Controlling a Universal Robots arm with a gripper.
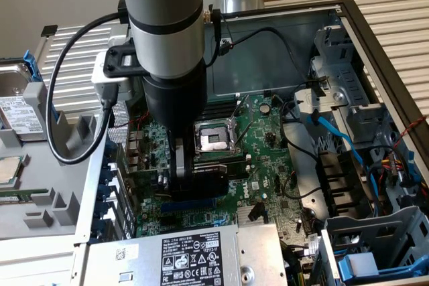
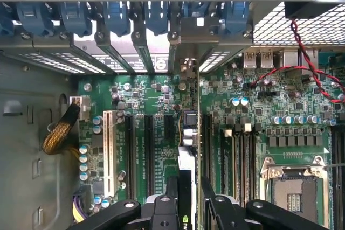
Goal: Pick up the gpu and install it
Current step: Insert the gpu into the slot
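Black-shrouded gpu (image 2: 186, 187) stands edgewise between motherboard (image 2: 269, 117) slots, fingers (image 2: 161, 208) gripping.

**Two views over one motherboard**

The exterior view looks down at an angle from above the power supply (image 1: 181, 256) — across the motherboard (image 1: 261, 159) and into the open case, taking in the arm. The wrist view looks straight down, close above the motherboard (image 2: 156, 111). Both share the CPU socket (image 1: 213, 140) (image 2: 295, 187) and the slots beside it.
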